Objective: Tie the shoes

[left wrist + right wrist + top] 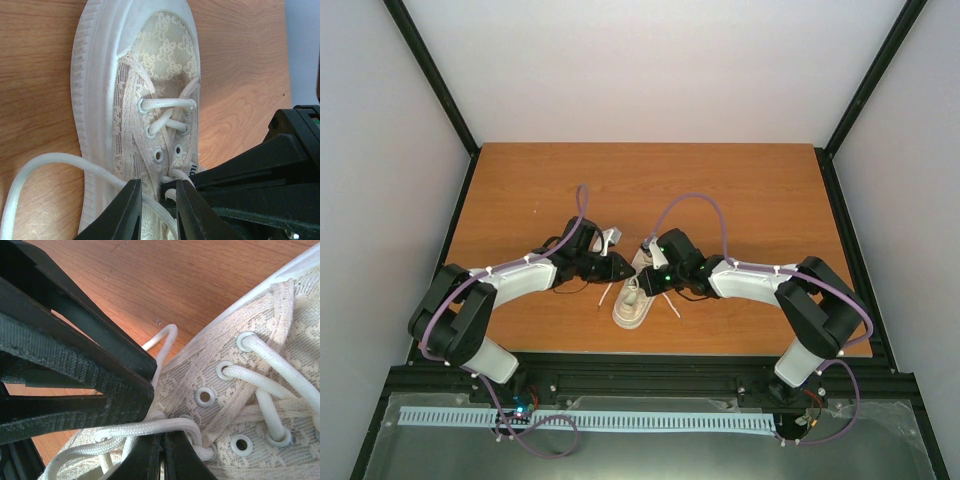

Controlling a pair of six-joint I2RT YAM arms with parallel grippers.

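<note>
One cream-beige lace-fabric sneaker [631,308] lies on the wooden table near the front edge. Both grippers meet over its tongue. In the left wrist view the shoe [160,65] points toe-up. My left gripper [157,186] is open over the upper eyelets, and a white lace [50,160] loops in from the left and runs down between its fingers. My right gripper [163,436] is shut, and a lace [150,426] crosses its tips by the top eyelet. In the top view my left gripper [620,268] and right gripper [647,283] nearly touch.
The wooden table [740,190] is ringed by a black frame and pale walls. Loose lace ends trail on the wood left [606,293] and right [672,308] of the shoe.
</note>
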